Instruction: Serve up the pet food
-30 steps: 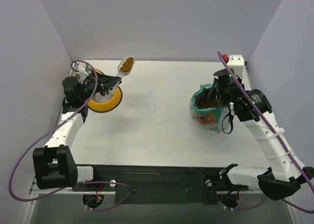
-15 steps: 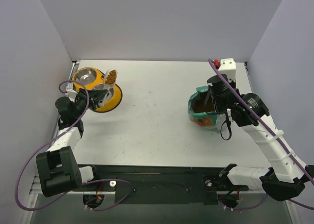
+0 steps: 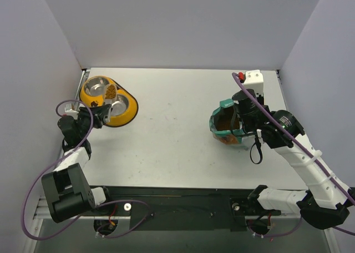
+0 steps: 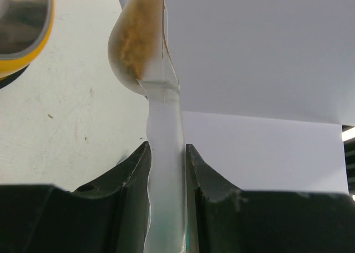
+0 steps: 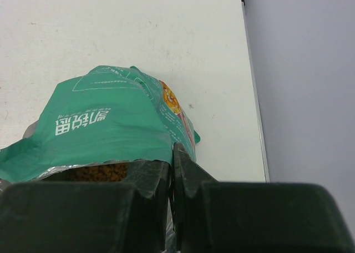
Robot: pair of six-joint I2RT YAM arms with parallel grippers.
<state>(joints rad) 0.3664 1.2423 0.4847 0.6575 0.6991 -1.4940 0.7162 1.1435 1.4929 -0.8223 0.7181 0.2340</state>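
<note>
Pet food (image 3: 111, 90) sits as a brown heap in the bowl of a clear plastic scoop (image 4: 165, 125), held over the yellow feeder (image 3: 86, 97) at the far left of the worktop (image 3: 177, 131), beside the rim of the feeder's far steel bowl (image 3: 97, 86). The left fingers (image 4: 133, 175) are clamped on the scoop's handle, one on each side of it. The near steel bowl (image 3: 125, 104) lies just right of the scoop. Well apart, on the right of the worktop, stands a teal pouch (image 5: 105, 125), its mouth open and more kibble (image 5: 94, 172) visible inside. The right fingers (image 5: 145, 181) are pinched tight on the pouch's upper edge.
</note>
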